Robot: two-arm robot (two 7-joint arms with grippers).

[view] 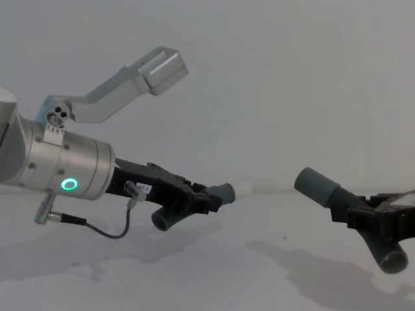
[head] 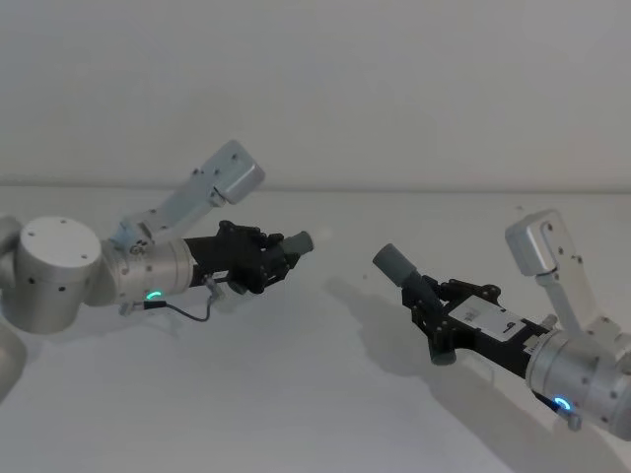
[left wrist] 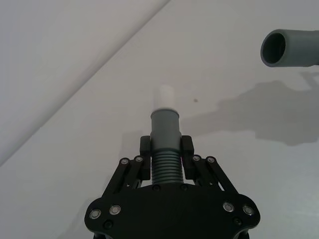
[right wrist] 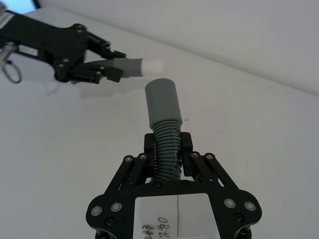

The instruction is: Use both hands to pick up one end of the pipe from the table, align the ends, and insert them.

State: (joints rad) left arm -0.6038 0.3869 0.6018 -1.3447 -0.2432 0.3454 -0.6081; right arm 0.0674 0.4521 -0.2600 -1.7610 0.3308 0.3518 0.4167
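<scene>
A: What is each arm holding?

B: The left gripper [head: 281,260], on the left, pinches the ribbed part of one pipe piece [left wrist: 165,169]. Its white-tipped narrow cuff [left wrist: 165,122] points right.

A: And the other side?

B: The right gripper [head: 426,296], nearer and to the right, is clamped on the ribs of the second pipe piece [right wrist: 167,144], its wide grey sleeve [right wrist: 162,102] aimed up and left. Both pieces hang above the table [head: 296,394], ends facing each other, well apart.

Grey ribbed pipe [left wrist: 164,169], pale tip [left wrist: 164,97], white table [left wrist: 75,169]
</scene>
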